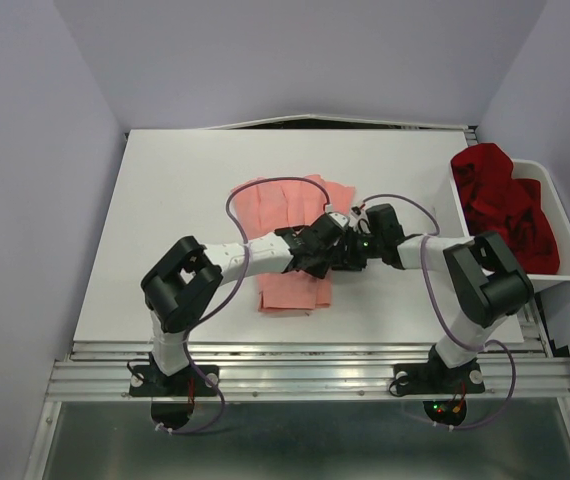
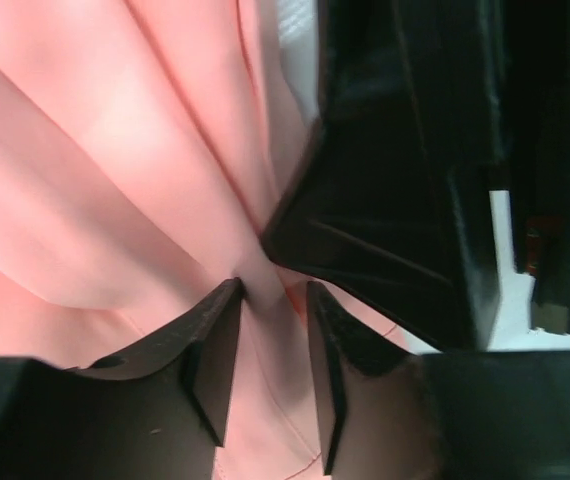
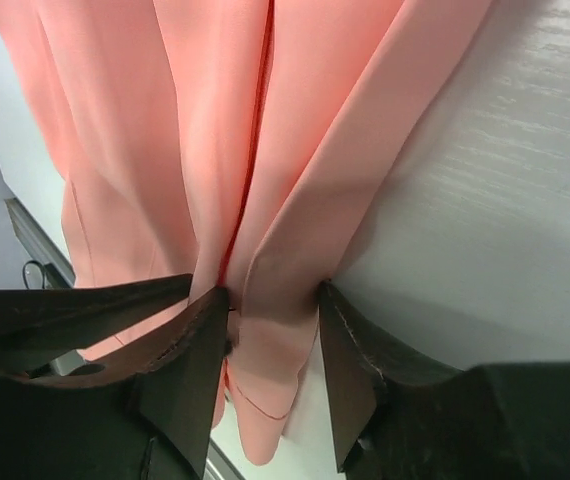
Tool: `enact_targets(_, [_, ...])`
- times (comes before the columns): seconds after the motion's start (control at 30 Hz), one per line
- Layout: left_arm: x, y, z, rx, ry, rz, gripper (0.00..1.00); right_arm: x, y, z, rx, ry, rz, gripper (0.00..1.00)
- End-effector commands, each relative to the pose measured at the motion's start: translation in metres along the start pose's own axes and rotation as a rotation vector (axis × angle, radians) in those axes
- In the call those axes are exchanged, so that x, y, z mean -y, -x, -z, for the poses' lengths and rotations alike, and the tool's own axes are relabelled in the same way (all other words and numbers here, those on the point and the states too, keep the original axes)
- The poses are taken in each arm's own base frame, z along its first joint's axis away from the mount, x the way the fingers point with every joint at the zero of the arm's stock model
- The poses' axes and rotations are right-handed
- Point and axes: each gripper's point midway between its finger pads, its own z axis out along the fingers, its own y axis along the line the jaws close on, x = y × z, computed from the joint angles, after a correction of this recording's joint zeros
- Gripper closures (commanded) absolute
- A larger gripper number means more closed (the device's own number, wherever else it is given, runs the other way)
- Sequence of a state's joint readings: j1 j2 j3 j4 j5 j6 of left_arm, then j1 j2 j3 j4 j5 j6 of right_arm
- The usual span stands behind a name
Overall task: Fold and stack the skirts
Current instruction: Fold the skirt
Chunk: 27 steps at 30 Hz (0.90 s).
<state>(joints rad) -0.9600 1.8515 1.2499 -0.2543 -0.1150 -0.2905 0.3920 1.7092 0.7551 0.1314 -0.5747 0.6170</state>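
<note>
The salmon-pink skirt (image 1: 283,205) lies pleated on the white table, with a part of it reaching toward the near edge. My left gripper (image 1: 318,243) and right gripper (image 1: 351,250) meet over its right edge, close together. In the left wrist view the left gripper (image 2: 271,296) is partly open around a bunched pleat of pink cloth (image 2: 115,150), and the right arm's black body (image 2: 395,180) fills the right side. In the right wrist view the right gripper (image 3: 273,298) is partly open around the skirt's edge (image 3: 215,120) over the table. The deep red skirt (image 1: 500,205) lies crumpled in the bin.
A white plastic bin (image 1: 568,228) stands at the table's right edge. The table (image 1: 175,200) has a raised wall behind and a metal rail along the near edge. Purple cables loop off both arms over the cloth.
</note>
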Motion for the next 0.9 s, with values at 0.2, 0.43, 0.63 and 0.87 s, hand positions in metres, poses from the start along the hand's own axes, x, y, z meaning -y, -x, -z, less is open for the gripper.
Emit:
enact_targets(0.2, [-0.007,0.025,0.018,0.086,0.035,0.010,0.64,0.004,-0.007,0.006,-0.026,-0.019,0.020,0.51])
enact_targets(0.43, [-0.006,0.030,0.014,0.069,0.001,0.013,1.00,0.015,-0.007,-0.007,-0.046,-0.031,0.014,0.82])
enact_targets(0.63, [0.003,0.065,0.047,0.177,-0.073,0.034,1.00,0.016,-0.009,-0.010,-0.057,-0.023,0.005,0.99])
enact_targets(0.87, [0.026,0.076,0.060,0.203,-0.134,0.020,1.00,0.016,-0.011,-0.011,-0.060,-0.018,-0.001,0.99])
